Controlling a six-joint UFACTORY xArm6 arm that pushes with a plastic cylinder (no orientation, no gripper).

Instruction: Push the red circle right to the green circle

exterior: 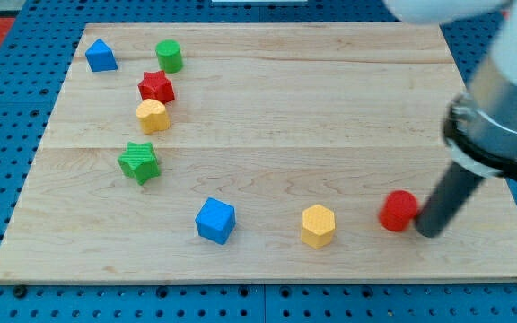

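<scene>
The red circle [398, 211] lies near the board's lower right. The green circle [169, 56] stands far off at the upper left. My tip [426, 231] rests on the board just right of the red circle, touching or nearly touching its right side. The dark rod rises up and to the right from there.
A red star [156, 87], a yellow heart [153, 116] and a green star [139, 162] sit in a column below the green circle. A blue block [100, 56] is at the upper left. A blue cube [215, 221] and a yellow hexagon [318, 225] lie left of the red circle.
</scene>
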